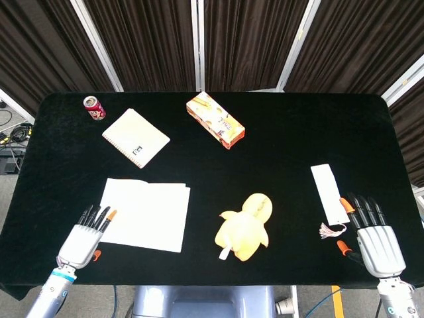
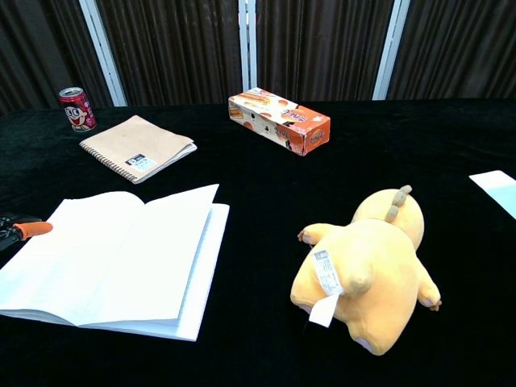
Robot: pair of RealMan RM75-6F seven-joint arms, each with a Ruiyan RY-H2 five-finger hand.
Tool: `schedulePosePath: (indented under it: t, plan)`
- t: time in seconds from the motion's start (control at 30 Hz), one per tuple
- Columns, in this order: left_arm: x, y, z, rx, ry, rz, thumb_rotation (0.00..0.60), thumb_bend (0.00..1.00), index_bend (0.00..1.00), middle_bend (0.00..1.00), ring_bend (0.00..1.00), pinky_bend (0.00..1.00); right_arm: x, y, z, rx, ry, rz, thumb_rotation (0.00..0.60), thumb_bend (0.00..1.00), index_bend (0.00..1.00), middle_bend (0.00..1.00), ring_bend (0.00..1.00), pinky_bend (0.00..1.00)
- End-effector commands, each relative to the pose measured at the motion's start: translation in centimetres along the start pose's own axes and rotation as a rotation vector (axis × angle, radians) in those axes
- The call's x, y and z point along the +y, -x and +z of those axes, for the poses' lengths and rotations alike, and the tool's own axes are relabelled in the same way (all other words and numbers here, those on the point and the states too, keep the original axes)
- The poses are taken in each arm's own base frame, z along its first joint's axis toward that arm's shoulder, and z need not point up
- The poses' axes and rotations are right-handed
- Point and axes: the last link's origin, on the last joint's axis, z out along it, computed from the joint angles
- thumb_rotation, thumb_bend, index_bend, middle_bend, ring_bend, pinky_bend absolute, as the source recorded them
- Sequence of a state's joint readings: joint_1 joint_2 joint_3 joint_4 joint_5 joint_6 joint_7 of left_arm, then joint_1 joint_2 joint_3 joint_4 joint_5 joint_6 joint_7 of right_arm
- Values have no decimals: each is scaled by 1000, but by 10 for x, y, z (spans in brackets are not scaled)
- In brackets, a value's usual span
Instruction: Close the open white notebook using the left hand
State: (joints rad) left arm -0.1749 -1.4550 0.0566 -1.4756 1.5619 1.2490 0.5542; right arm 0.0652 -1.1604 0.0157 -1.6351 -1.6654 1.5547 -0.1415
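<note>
The white notebook (image 1: 142, 214) lies open on the black table, near the front left; in the chest view its pages (image 2: 121, 258) spread flat with the right leaf slightly lifted. My left hand (image 1: 85, 238) hovers at the notebook's near left corner, fingers apart and pointing toward it, holding nothing. Only its orange-tipped fingertips (image 2: 24, 230) show at the left edge of the chest view, by the page's left edge. My right hand (image 1: 376, 238) rests open at the front right, beside a white bookmark (image 1: 329, 193).
A yellow plush dinosaur (image 1: 245, 227) lies right of the notebook. Further back are a tan spiral notebook (image 1: 136, 137), a red can (image 1: 93, 107) and an orange box (image 1: 215, 120). Dark curtains stand behind the table (image 1: 278, 152).
</note>
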Motion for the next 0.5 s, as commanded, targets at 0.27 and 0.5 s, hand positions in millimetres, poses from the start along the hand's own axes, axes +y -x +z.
schedulePosePath:
  t: [0.27, 0.5]
  plan:
    - [5, 8, 7, -10, 15, 30, 600, 172, 0, 0, 0, 0, -1, 0, 0, 0, -2, 5, 600, 99, 0, 0, 0, 0]
    - [11, 11, 14, -1, 33, 52, 600, 275, 0, 0, 0, 0, 0, -1, 0, 5, -1, 8, 600, 99, 0, 0, 0, 0]
